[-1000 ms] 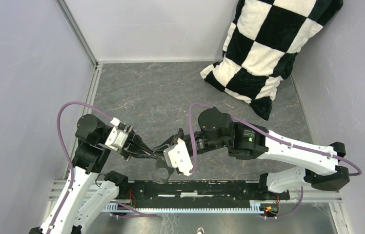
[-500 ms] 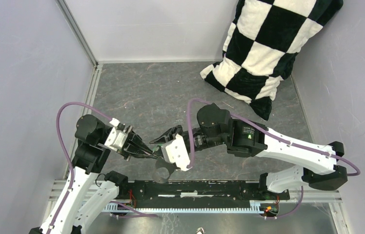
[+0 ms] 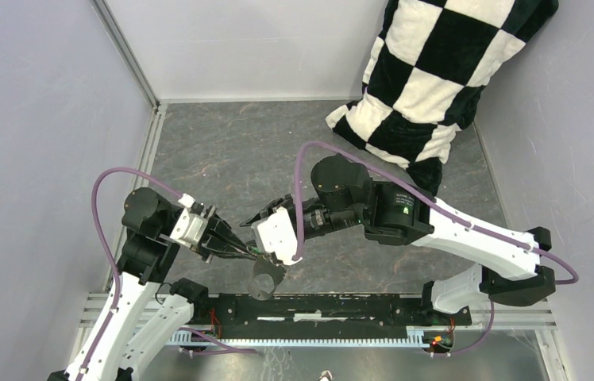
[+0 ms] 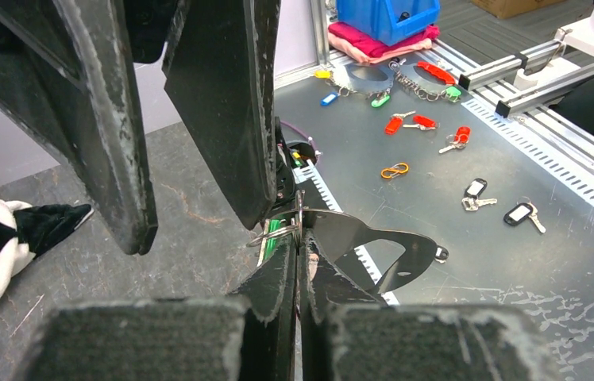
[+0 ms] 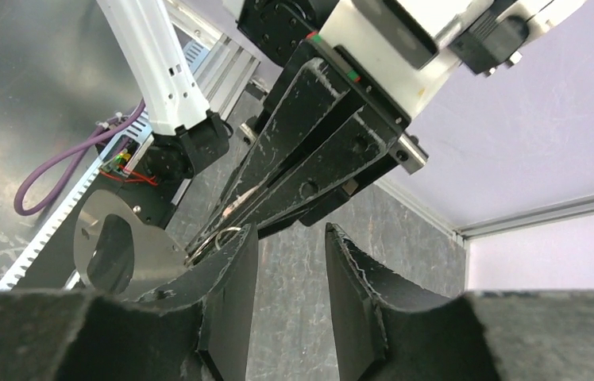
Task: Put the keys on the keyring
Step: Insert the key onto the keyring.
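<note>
My left gripper [image 3: 244, 249] is shut on the keyring's small wire ring [image 4: 278, 232]. The keyring's grey metal oval loop [image 3: 266, 278] hangs below its tips and shows in the left wrist view [image 4: 373, 242] and the right wrist view [image 5: 119, 246]. The green-headed key [image 4: 275, 238] sits at the ring, against the left fingertips. The red-headed key is hidden. My right gripper [image 3: 256, 216] is open and empty, and its fingers [image 4: 222, 103] straddle the air just over the left gripper's tips. In the right wrist view, the right gripper [image 5: 290, 254] has its left finger beside the ring [image 5: 218, 238].
A black-and-white checkered pillow [image 3: 429, 71] leans in the far right corner. An aluminium rail [image 3: 318, 305] runs along the near edge. Beyond it, a metal bench holds several spare keys and tags [image 4: 421, 123] and a blue bin [image 4: 389, 16]. Walls close in on the left and right.
My right arm has risen a little and opened its gripper, bringing its fingers over the left gripper's tips. The left gripper has stayed put, shut on the keyring.
</note>
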Tool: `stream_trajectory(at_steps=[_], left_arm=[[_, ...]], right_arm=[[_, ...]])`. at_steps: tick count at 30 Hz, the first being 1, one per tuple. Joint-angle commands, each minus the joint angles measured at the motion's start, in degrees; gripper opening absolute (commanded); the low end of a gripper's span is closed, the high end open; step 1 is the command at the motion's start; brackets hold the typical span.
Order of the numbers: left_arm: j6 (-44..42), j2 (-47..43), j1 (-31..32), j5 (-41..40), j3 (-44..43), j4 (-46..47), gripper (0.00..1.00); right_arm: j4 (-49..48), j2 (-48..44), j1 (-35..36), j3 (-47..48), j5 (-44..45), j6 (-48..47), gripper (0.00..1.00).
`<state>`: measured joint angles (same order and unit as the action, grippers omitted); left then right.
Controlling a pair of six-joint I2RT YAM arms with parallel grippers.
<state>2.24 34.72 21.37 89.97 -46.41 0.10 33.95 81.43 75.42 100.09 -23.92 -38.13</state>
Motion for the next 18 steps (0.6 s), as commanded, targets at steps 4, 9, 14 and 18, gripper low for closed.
stream_trajectory(at_steps=[4,9,14,18], left_arm=[[-0.7,-0.5,0.1,3.7,0.6,0.6,0.02],[-5.2,0.0,0.1,0.2,-0.8,-4.8,0.02],[-30.6,3.4,0.0,-9.6,-9.1,-31.4,0.02],[-34.8,4.8,0.1,-13.2,-11.7,-36.5,0.02]], right_arm=[[-7.4,-6.9,-1.8,-5.7,7.8,6.6,0.48],[-11.2,-11.5,-2.3,-9.6,8.9,12.4,0.53],[-9.3,-10.4,-2.2,-9.6,8.8,19.8,0.51],[-6.3,-8.2,-2.3,-7.6,7.5,23.2,0.47]])
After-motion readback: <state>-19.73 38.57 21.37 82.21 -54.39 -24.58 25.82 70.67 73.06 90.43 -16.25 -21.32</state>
